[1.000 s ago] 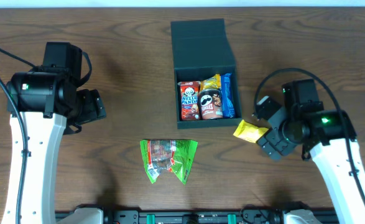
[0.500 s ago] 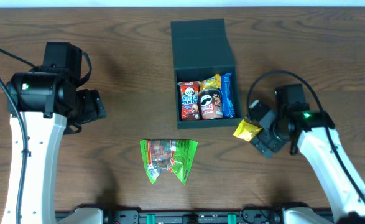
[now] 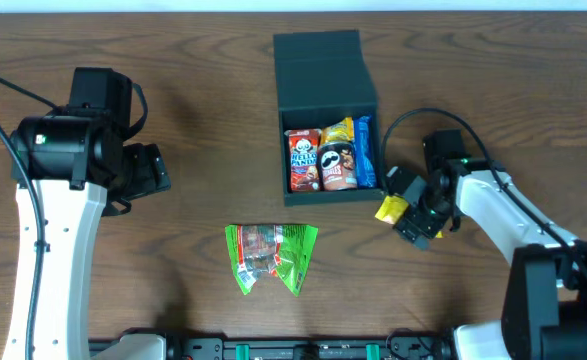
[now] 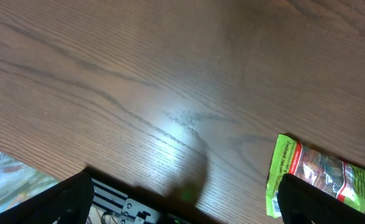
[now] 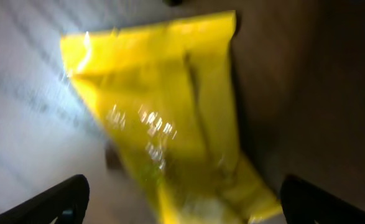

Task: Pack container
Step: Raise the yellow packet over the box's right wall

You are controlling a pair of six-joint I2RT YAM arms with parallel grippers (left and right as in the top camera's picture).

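Note:
The dark teal-green container [image 3: 325,70] stands open at the table's back centre, its flap lid lying flat behind it. Inside it sit a red Hello Panda packet [image 3: 304,160], a Pringles can [image 3: 339,166], a yellow packet and a blue packet. My right gripper [image 3: 405,212] is open and sits over a small yellow packet [image 3: 391,208] just right of the container; in the right wrist view the yellow packet [image 5: 170,124] lies between the spread fingertips, blurred. A green snack packet [image 3: 269,256] lies in front of the container. My left gripper [image 3: 151,170] is open and empty at the far left.
The left wrist view shows bare wood, the table's front edge with a black rail [image 4: 138,205], and the green packet [image 4: 319,177] at the right.
My right gripper has moved left and toward the container, closing in over the yellow packet. The left arm has not moved.

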